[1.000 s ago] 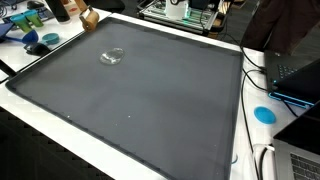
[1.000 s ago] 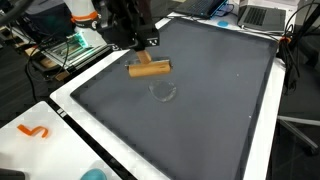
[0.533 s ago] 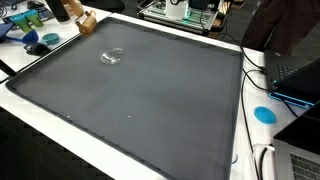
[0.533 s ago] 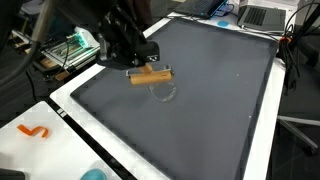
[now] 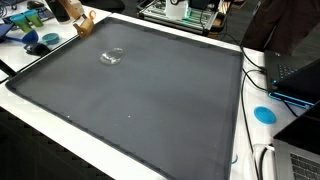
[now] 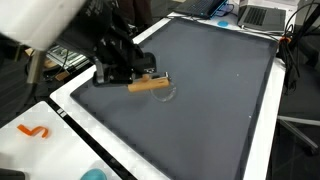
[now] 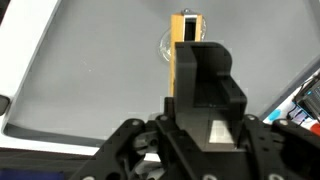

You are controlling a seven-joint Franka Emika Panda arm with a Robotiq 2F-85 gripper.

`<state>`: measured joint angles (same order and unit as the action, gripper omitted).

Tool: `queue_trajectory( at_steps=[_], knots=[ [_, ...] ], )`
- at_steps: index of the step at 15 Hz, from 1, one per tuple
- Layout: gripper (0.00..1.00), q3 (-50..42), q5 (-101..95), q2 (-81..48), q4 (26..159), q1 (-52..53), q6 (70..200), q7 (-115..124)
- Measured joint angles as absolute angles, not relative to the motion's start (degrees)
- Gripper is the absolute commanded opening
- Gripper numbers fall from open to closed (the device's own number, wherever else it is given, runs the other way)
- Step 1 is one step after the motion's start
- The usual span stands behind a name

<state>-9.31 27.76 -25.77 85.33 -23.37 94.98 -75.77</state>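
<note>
Pincer (image 6: 134, 76): clenched on the left end of the wooden block (image 6: 151, 85)
Block: over the far-left part of the grey mat (image 6: 215, 110) on the table (image 6: 55, 125); long axis level, jutting right, away from the pincer
Clear dish (image 5: 113, 56): on the mat; just beside the block's free end

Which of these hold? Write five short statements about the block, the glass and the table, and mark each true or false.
1. The fingers grip a wooden block. True.
2. A clear glass sits on the mat. True.
3. The mat is red. False: it is dark grey.
4. A blue disc lies in the middle of the mat. False: it lies on the white table beside the mat.
5. An orange thing lies on the white table, off the mat. True.
</note>
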Motion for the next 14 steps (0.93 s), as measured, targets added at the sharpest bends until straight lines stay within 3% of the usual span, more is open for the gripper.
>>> queue_trajectory(
  at_steps=[14],
  knots=[
    [0.24,-7.53,27.76,-29.71,81.14,-25.48,94.22,-78.0]
  ],
)
